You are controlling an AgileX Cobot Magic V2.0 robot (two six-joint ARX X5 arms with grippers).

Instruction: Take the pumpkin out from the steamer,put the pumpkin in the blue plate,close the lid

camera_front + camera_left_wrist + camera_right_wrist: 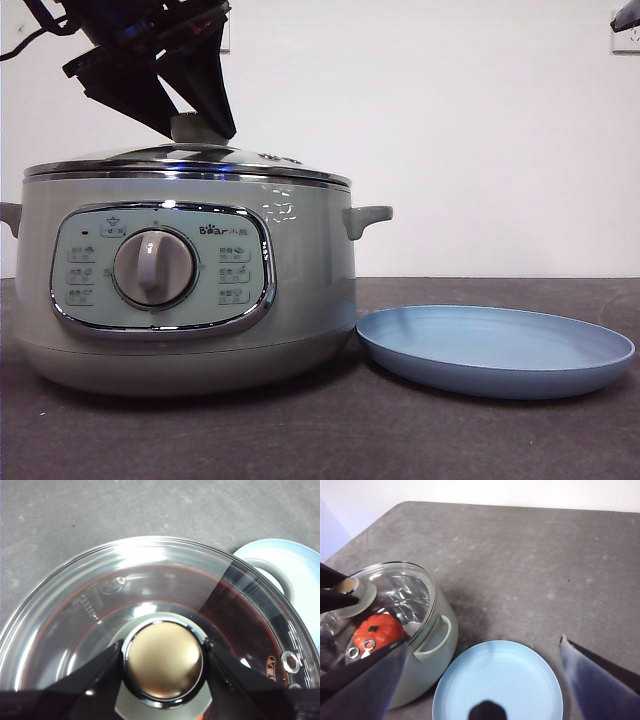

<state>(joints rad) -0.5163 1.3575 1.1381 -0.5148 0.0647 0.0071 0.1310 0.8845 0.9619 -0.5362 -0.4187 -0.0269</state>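
I have the left gripper (164, 662) with its jaws closed on the lid (150, 605) knob — lid seated on the steamer (190, 290), pumpkin (378, 630) beneath. Next I lift straight up. The right gripper (485, 680) waits with jaws wide over the blue plate (510, 680).

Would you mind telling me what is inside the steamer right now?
Through the glass lid, the pumpkin shows inside the steamer. The left gripper brackets the lid's knob. The pot's floor is hidden.
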